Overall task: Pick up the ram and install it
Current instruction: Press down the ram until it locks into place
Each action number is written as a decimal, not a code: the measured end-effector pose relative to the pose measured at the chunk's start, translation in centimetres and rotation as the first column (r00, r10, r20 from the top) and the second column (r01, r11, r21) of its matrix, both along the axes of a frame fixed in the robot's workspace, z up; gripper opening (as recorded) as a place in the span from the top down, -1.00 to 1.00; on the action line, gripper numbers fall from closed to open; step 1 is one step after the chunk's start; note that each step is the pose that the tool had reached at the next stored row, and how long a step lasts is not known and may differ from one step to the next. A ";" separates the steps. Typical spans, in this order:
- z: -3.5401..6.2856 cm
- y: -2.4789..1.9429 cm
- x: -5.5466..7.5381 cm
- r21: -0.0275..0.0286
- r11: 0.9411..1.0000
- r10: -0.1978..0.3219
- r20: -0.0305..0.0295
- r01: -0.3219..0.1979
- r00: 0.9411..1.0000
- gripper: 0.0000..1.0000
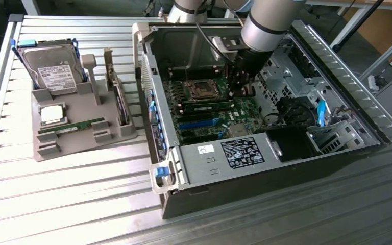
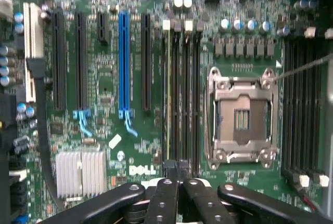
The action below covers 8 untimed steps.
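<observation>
Our gripper is clenched, fingers pressed together with nothing between them. It sits low over the motherboard, right at the end of the bank of memory slots beside the CPU socket. In the exterior view the gripper is down inside the open PC case, next to that socket.

The ram we see seated in a slot on the board, edge-on, lying just below the socket in the exterior view. In the wrist view it reads as a thin green-yellow edge in the slot at the edge of the bank farthest from the socket; gripper tips are near its end but we can't tell if they touch.

Socket is bare, frame down. Blue expansion slot and finned heatsink sit further out on the board.

On the exterior view's left, the grey parts tray holds a hard drive, a CPU chip and another green stick.
</observation>
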State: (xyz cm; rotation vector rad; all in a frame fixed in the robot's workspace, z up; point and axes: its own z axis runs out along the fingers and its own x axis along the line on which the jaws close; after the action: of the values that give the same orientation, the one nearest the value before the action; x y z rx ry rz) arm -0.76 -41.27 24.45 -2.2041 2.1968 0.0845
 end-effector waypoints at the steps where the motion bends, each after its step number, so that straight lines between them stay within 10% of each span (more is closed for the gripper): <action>1: -0.01 0.00 -1.1 0.001 1.000 0.000 0.000 0.000 1.000 0.82; 8: -0.02 -0.21 -6.0 0.006 1.000 0.001 0.000 -0.001 1.000 0.82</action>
State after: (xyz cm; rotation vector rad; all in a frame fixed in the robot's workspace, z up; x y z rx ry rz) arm -6.76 -41.48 24.43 -2.2015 2.1930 0.0903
